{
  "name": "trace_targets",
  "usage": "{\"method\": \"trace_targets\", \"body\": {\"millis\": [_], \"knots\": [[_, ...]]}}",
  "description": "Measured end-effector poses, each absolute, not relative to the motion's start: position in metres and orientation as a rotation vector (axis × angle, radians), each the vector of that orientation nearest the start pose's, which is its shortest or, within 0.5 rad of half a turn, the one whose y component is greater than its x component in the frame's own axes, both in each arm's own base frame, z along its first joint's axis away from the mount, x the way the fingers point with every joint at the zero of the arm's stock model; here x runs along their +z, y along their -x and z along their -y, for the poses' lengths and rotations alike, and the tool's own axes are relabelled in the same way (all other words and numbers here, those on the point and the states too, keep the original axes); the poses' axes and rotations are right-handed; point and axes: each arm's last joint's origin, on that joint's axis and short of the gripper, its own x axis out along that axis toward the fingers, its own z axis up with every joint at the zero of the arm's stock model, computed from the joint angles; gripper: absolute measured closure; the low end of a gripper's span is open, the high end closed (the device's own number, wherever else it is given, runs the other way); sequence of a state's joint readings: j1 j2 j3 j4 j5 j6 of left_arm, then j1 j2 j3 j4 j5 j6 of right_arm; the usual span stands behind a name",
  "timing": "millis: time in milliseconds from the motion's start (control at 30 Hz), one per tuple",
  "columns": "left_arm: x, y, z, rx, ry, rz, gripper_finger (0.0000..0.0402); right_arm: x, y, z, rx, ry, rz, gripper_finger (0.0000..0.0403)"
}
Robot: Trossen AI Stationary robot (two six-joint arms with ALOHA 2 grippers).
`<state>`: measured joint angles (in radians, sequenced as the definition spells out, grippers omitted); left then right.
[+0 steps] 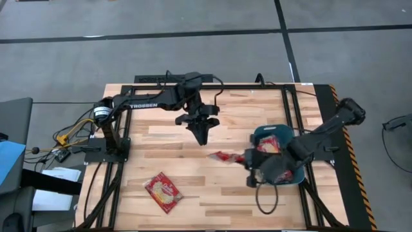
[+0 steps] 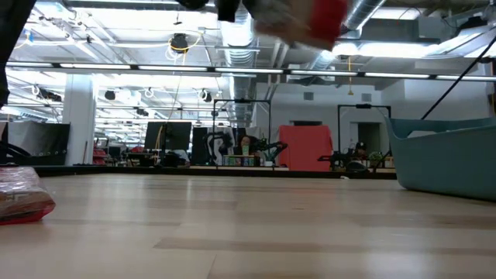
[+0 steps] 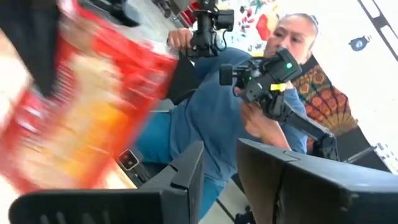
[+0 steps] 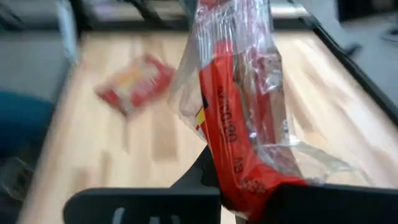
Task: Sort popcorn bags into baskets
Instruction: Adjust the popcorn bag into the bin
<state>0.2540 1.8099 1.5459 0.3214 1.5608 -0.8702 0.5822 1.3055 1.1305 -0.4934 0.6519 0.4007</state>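
My right pincer [image 1: 246, 159] is clamped on one end of a popcorn bag [image 1: 226, 156] whose long axis runs away from the teal basket [image 1: 265, 131] just behind my wrist, so I must swing it back over that rim.

Table [image 1: 193, 193]: pale wood planks, smooth, with a light satin sheen in the low view; dark metal rails along the edges.

Basket [image 2: 457, 159]: teal plastic, smooth, matt walls.

Popcorn bag lying on the table [image 1: 163, 192]: red glossy film, printed, slightly crinkled.

Popcorn bag in the right gripper [image 4: 242, 118]: red printed packet with clear, shiny, wrinkled film that catches the light.

Popcorn bag close to the left wrist camera [image 3: 74, 106]: red and yellow glossy wrapper, blurred.

Right gripper [image 1: 246, 159]: dark matt plastic fingers [image 4: 155, 202].

Left gripper [image 1: 199, 134]: dark matt fingers [image 3: 180, 180].

Person [image 3: 211, 124]: blue cloth top, matt.
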Motion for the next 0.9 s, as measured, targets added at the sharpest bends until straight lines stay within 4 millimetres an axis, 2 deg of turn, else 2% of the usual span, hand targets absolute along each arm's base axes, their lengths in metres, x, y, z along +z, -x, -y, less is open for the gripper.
{"method": "trace_targets", "body": {"millis": [200, 433, 667, 833, 900], "knots": [[0.353, -0.397, -0.074, -1.225, 0.697, -0.532, 0.0319, 0.308, -0.200, -0.138, -0.277, 0.074, -0.664, 0.0371], [0.349, -0.397, -0.073, -1.208, 0.721, -0.546, 0.0319, 0.297, -0.168, -0.136, -0.332, 0.180, -0.843, 0.0387], [0.347, -0.397, -0.073, -1.201, 0.719, -0.541, 0.0319, 0.309, -0.144, -0.125, -0.445, 0.239, -0.947, 0.0375], [0.346, -0.398, -0.073, -1.201, 0.702, -0.528, 0.0319, 0.304, -0.135, -0.127, -0.405, 0.222, -1.112, 0.0383], [0.345, -0.397, -0.073, -1.200, 0.695, -0.523, 0.0319, 0.300, -0.133, -0.129, -0.399, 0.229, -1.119, 0.0384]]}}
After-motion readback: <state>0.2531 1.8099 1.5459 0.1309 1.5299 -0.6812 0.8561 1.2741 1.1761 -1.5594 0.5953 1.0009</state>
